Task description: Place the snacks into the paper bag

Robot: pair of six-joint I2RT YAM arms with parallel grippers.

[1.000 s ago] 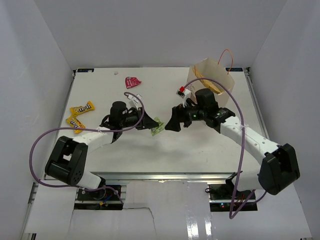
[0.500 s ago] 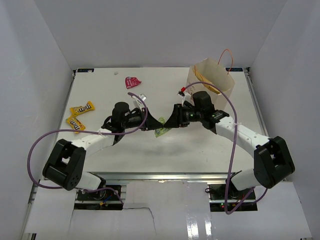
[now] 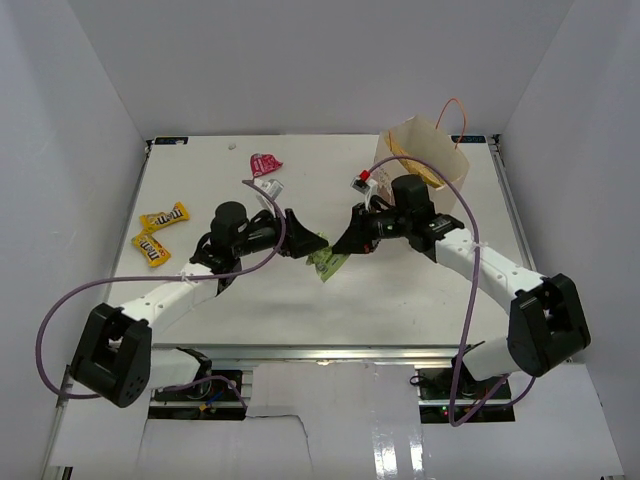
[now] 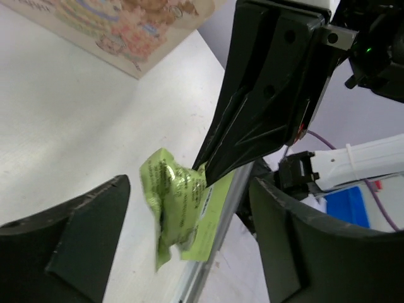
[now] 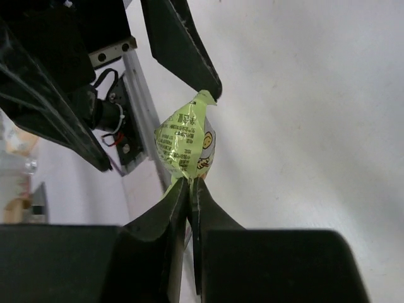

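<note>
The pale green packet (image 3: 326, 263) hangs well above the table's middle, between my two grippers. My right gripper (image 3: 342, 249) is shut on the packet's crimped upper edge; in the right wrist view its jaws pinch the packet (image 5: 186, 142) at that seam. My left gripper (image 3: 312, 244) stands open, its fingers on either side of the packet (image 4: 177, 208) and clear of it. The paper bag (image 3: 425, 150) stands upright at the back right, and its printed side (image 4: 126, 25) shows in the left wrist view. Two yellow M&M's packets (image 3: 165, 216) (image 3: 150, 248) lie at the left. A pink-red packet (image 3: 265, 163) lies at the back.
White walls close the table on the left, back and right. A metal rail (image 3: 330, 352) runs along the near edge. Purple cables (image 3: 470, 300) loop from both arms over the table.
My right gripper has shut on the pale green packet. My left gripper has opened and let go of it, and has risen slightly.
</note>
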